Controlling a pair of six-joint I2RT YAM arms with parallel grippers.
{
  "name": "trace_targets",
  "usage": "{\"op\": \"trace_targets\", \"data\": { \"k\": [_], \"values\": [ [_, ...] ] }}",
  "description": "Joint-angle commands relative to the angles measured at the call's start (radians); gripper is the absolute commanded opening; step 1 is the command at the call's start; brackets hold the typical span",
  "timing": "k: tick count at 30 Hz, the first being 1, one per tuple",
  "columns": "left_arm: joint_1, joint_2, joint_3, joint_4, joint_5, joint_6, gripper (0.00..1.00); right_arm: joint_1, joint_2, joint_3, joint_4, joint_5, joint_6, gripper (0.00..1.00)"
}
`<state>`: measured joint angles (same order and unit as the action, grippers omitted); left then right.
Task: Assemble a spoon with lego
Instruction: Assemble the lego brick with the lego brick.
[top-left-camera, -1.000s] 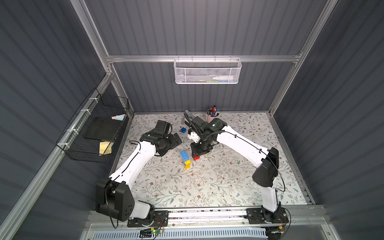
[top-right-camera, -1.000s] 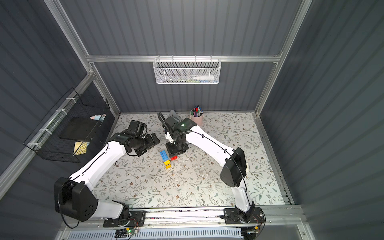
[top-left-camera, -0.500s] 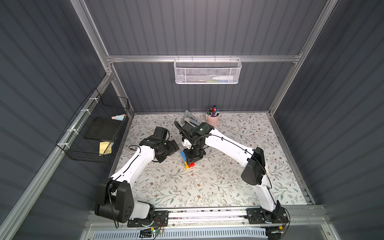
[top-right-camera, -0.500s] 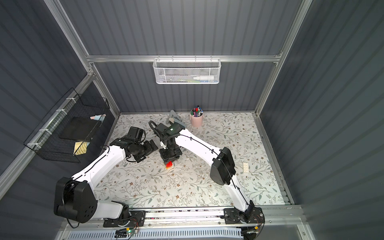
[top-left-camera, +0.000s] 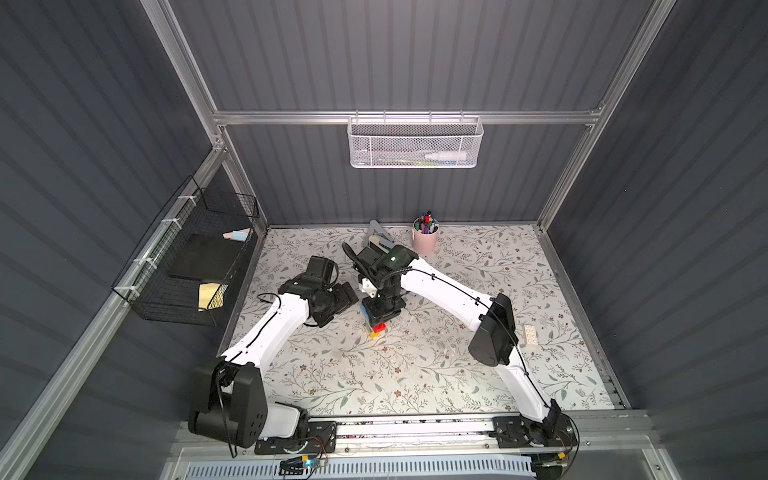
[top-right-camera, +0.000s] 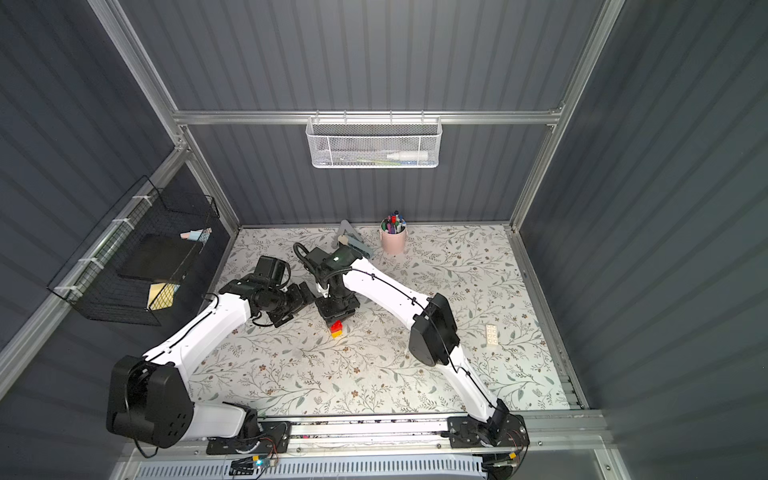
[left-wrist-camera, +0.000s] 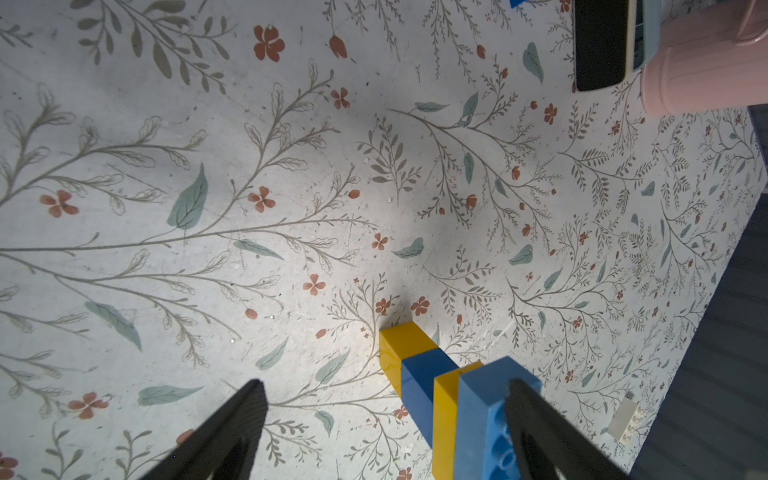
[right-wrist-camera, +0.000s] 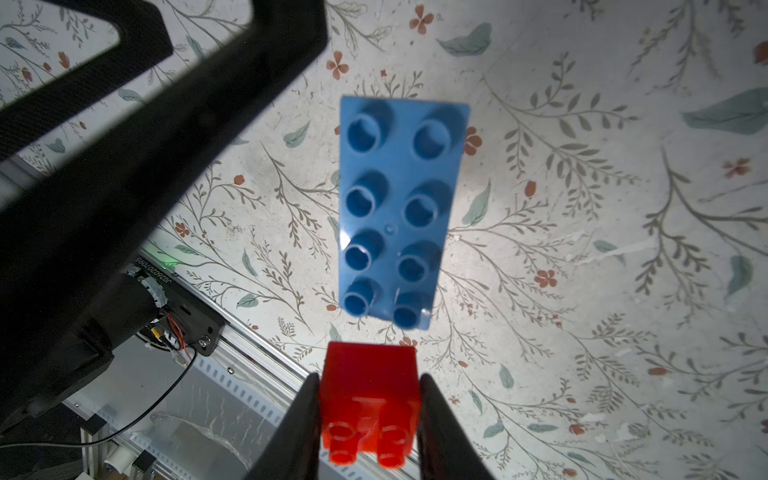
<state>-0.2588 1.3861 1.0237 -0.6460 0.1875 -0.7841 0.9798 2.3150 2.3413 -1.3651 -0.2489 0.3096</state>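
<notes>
Gripper, right: the right gripper (right-wrist-camera: 369, 380) points down, clamped narrow on a red brick (right-wrist-camera: 368, 401), one finger on each side, studs toward the wrist.
Gripper, left: the left gripper (left-wrist-camera: 385, 386) gapes wide and grips nothing. One finger overlaps the top brick of the spoon (left-wrist-camera: 424, 374) in the left wrist view; contact is unclear.
In the way: the left gripper's black body crowds one side of the right wrist view, beside the spoon. A small gap shows between red brick and spoon.
Around: a pink cup (top-left-camera: 424, 243) of pens stands at the table's (top-left-camera: 415, 374) far edge, with a black flat object (left-wrist-camera: 600, 45) just beside it. A loose white brick (top-left-camera: 530, 334) lies on the arm-base side of the pink cup, well to its right.
Spoon, place: on the arm-base side of the pink cup and to its left, beside both grippers.
Spoon, look: stacked yellow, dark blue, yellow, then a wider light blue brick (right-wrist-camera: 395, 208) with two rows of four studs.
Spoon, axis: long axis upright, yellow end on the table, studs up. The light blue brick's length runs from the pink cup's side toward the arm bases.
</notes>
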Motion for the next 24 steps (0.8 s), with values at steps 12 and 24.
{"op": "trace_targets", "data": {
  "k": [12, 24],
  "values": [
    [0.010, 0.009, -0.024, 0.033, 0.033, 0.039, 0.92, 0.003, 0.034, 0.044, -0.054, 0.043, -0.038, 0.15],
    [0.010, 0.016, -0.049, 0.052, 0.050, 0.061, 0.91, 0.004, 0.058, 0.060, -0.037, 0.025, -0.053, 0.15]
  ]
}}
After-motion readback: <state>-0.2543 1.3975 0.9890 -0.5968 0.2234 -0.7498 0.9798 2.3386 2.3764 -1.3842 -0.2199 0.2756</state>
